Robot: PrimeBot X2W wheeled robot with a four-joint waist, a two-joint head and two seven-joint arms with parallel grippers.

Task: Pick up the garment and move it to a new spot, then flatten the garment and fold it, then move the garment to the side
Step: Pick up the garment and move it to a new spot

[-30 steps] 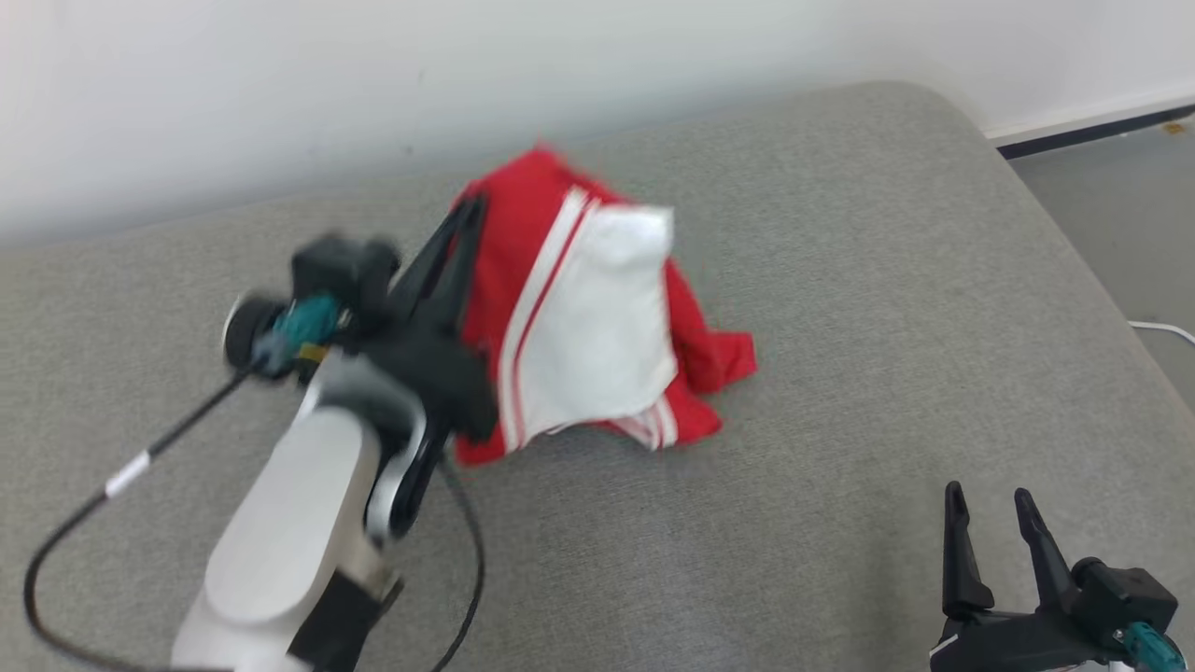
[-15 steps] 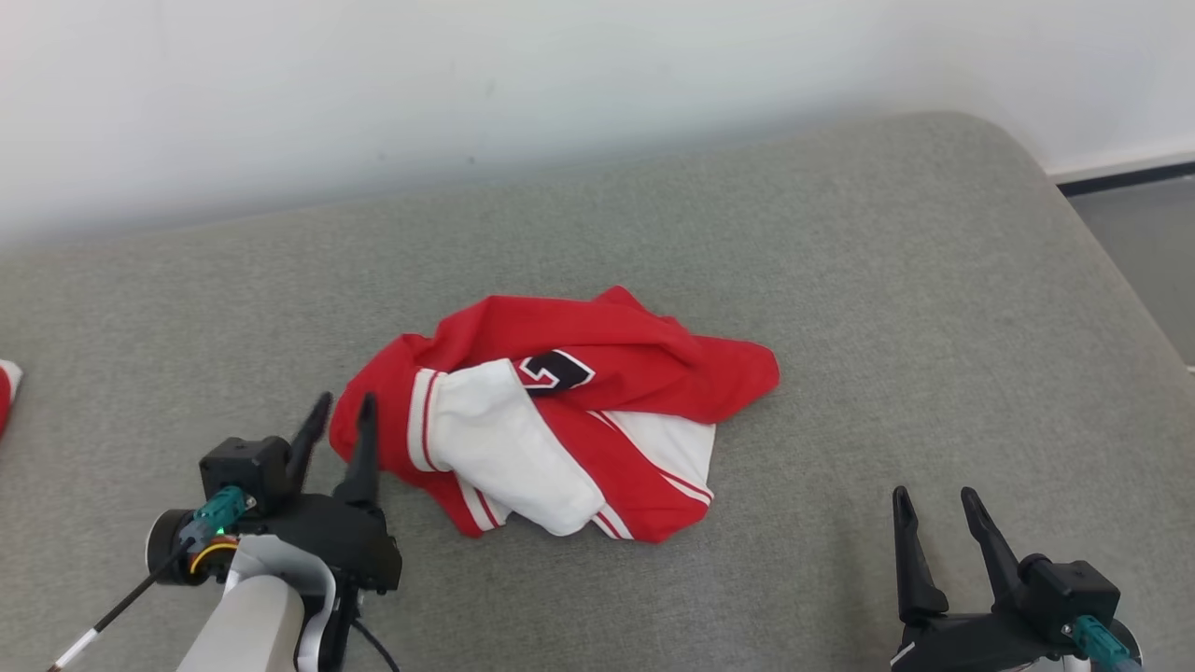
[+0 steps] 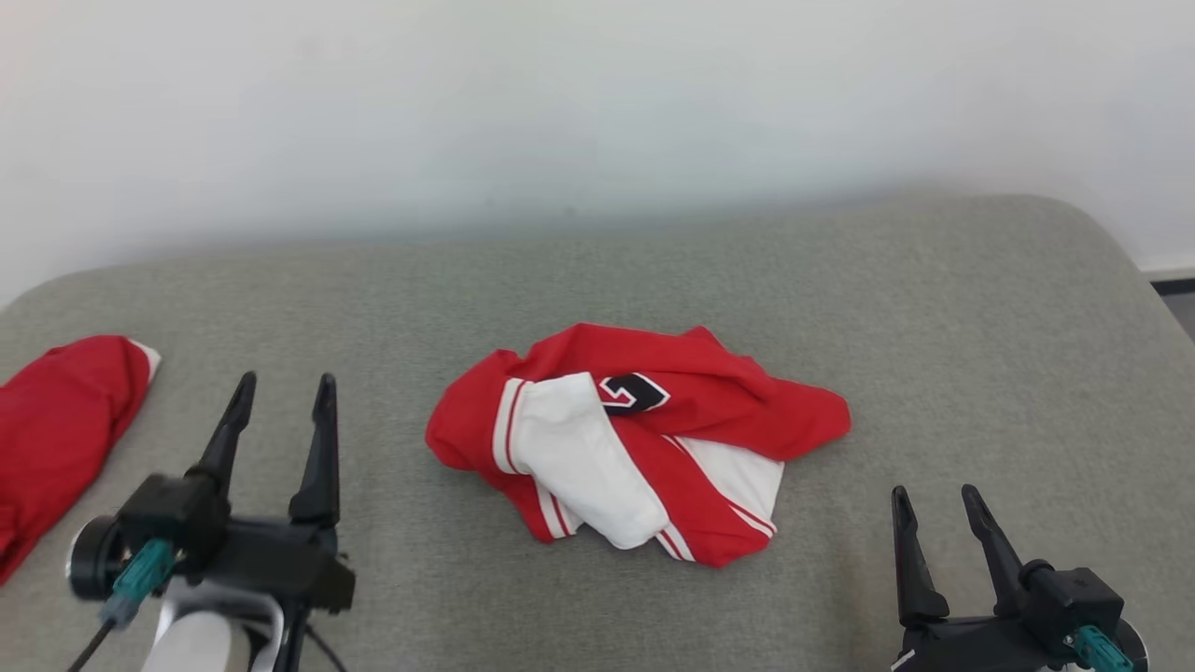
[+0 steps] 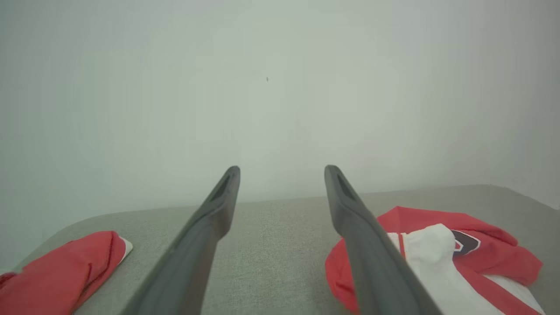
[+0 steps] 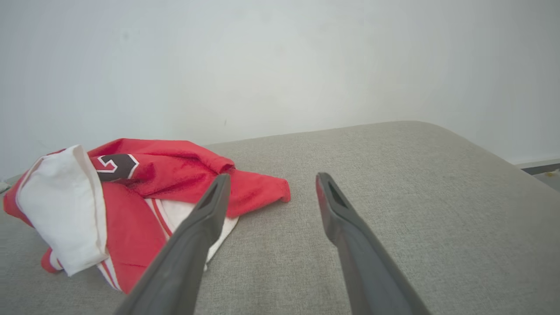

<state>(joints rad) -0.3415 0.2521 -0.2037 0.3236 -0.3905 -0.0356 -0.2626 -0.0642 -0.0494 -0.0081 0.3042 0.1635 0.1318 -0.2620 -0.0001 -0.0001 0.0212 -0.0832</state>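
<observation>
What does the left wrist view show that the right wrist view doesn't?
Left wrist view: a second red garment at the left end of the grey cushion, and the left gripper, jaws open. Right wrist view: the cushion's rounded right end, a dark baseboard beyond it, and the right gripper, jaws open. Both: the crumpled red-and-white garment lying on the cushion, white wall behind.

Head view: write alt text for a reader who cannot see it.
A crumpled red and white garment lies in the middle of a grey surface, held by neither gripper. The left gripper and right gripper stand open at the lower corners; another red cloth lies at the left.
</observation>
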